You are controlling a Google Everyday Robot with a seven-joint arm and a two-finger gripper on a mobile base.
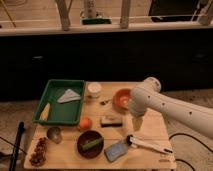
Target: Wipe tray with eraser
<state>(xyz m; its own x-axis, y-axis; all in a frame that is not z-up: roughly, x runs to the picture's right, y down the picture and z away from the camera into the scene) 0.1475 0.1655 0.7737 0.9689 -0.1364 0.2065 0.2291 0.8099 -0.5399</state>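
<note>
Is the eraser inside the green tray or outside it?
Outside: the eraser lies on the table, apart from the tray; the gripper hovers beside it.

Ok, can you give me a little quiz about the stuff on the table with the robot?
1. True or false: the eraser lies inside the green tray.
2. What lies in the tray? A) grey cloth B) blue sponge C) orange bowl
3. Is the gripper, hanging over the table, touching the eraser?
Key: 1 false, it lies on the table; 2 A; 3 no, it hangs apart, beside it.

Gripper (137, 124) downward, right of centre
</note>
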